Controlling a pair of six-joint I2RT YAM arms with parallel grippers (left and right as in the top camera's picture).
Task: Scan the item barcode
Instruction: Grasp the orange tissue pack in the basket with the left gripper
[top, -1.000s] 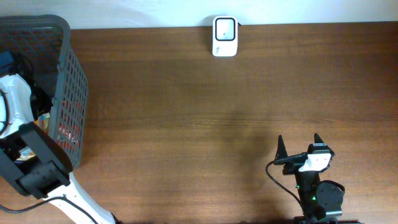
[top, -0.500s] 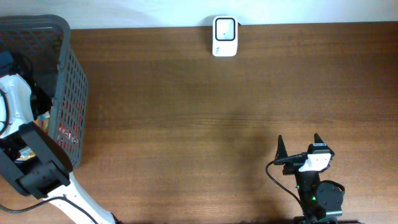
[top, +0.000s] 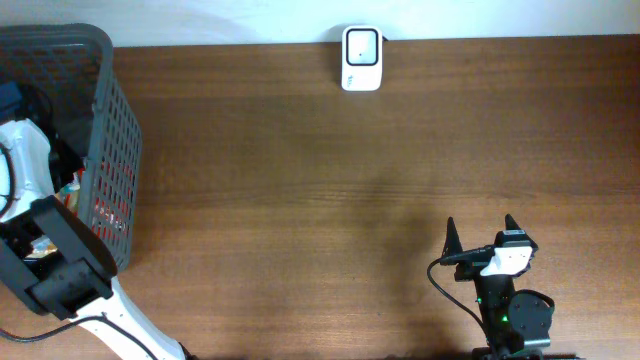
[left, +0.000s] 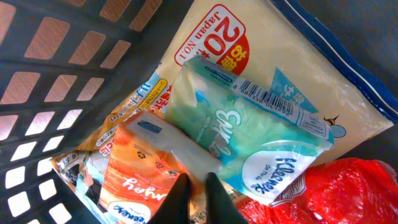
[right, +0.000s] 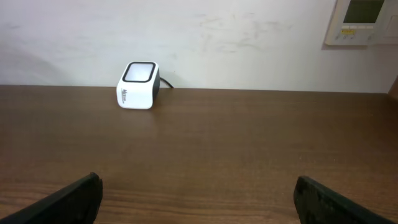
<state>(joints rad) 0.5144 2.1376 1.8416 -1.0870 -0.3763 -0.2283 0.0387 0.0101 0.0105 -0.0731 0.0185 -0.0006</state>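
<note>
Your left gripper (left: 196, 182) is down inside the grey basket (top: 112, 150). Its two fingers are drawn close together, with only a thin gap between them. They sit at the near edge of the orange tissue pack (left: 140, 168), but you cannot tell from the left wrist view whether they actually pinch it.

The orange tissue pack lies in the basket against the lattice wall. Beside it, further from that wall, is the teal tissue pack (left: 249, 130), which partly overlaps it. The teal pack's barcode (left: 270, 99) faces up along its far edge. Both packs rest on a large pale bag (left: 298, 50) with red lettering. A red bag (left: 323, 193) lies just beside the teal pack, deeper in the basket.

From overhead, your left arm (top: 40, 230) reaches over the basket's rim and hides most of what is inside.

The scanner (top: 361, 45) stands on the table (top: 300, 200) well apart from the basket, at the far edge against the wall, with its window facing up.

Your right gripper (top: 482, 235) is far from the basket, at the near edge of the table. Its jaws are spread wide and hold nothing, and it points toward the scanner.
</note>
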